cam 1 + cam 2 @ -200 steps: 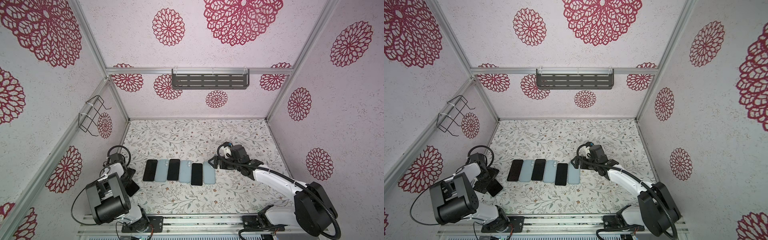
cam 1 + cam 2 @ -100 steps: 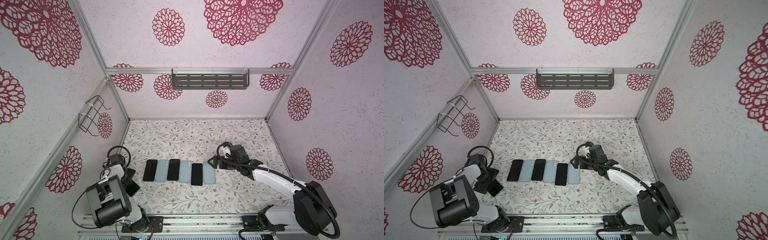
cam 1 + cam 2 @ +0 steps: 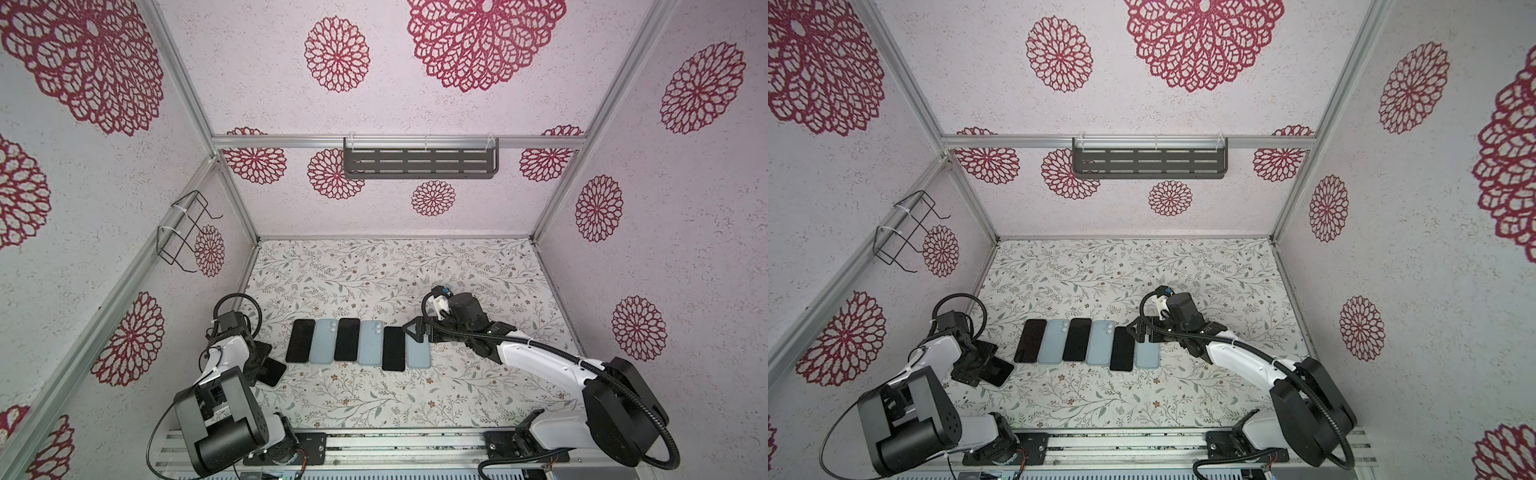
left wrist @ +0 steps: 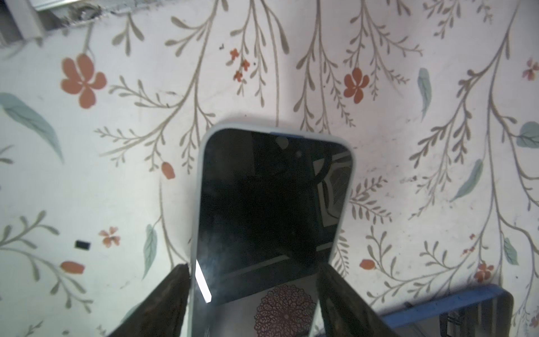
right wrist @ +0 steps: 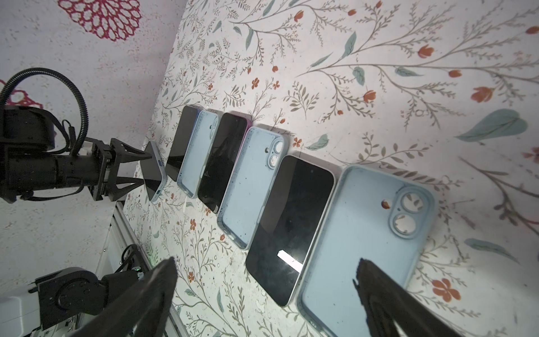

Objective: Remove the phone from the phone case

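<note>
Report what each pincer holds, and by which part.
The left pincer grips the cased phone by its two long edges, near one end. The right pincer is open and holds nothing.

You have nothing to read here: no text, label, brand, number or sign is legible in any view.
</note>
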Available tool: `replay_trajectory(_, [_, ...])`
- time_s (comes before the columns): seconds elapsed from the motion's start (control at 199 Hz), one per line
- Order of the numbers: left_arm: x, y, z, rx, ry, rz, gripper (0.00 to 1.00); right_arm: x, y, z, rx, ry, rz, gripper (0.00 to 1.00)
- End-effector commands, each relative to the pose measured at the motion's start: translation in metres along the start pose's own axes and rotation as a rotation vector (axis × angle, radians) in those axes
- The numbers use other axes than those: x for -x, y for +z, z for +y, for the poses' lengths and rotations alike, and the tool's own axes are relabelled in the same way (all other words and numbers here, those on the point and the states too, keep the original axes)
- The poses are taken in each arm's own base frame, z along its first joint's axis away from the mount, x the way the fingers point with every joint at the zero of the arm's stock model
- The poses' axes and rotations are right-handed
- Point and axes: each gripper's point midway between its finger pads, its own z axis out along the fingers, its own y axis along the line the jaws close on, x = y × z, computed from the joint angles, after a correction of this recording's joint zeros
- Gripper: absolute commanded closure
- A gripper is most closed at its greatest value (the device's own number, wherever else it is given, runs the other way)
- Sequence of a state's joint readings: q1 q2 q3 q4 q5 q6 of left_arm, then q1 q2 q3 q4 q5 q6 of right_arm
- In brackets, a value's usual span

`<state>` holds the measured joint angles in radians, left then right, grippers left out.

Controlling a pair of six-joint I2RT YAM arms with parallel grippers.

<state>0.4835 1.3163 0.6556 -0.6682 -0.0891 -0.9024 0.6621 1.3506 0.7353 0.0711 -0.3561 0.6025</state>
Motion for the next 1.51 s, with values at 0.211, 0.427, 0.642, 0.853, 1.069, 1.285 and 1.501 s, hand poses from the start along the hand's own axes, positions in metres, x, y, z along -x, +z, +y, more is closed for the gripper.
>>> replay_trajectory(0.211, [-0.003,-0.004,0.003,-0.024,-0.013,0.007,0.08,-0.005,0.005,0.01,0.051,-0.013,0.009,0.01])
replay_trajectory(0.427, [-0.002,0.001,-0.005,-0.051,-0.018,0.014,0.03,-0.003,0.006,0.014,0.061,-0.022,0.015,0.01])
replay_trajectory(0.642, [-0.003,0.013,0.0,0.024,-0.025,0.058,0.03,-0.002,0.008,0.015,0.063,-0.024,0.021,0.01])
replay_trajectory(0.853, [-0.005,0.027,-0.004,0.077,0.001,0.08,0.03,0.0,0.01,0.018,0.071,-0.032,0.024,0.01])
replay_trajectory(1.069, [-0.009,0.036,0.006,0.179,0.028,0.1,0.03,0.002,0.014,0.019,0.071,-0.036,0.033,0.01])
replay_trajectory(1.285, [-0.012,0.035,0.008,0.156,0.02,0.082,0.04,0.004,0.015,0.02,0.069,-0.036,0.031,0.01])
replay_trajectory(1.501, [-0.009,0.026,0.004,0.121,0.02,0.065,0.13,0.003,0.015,0.02,0.068,-0.03,0.03,0.01])
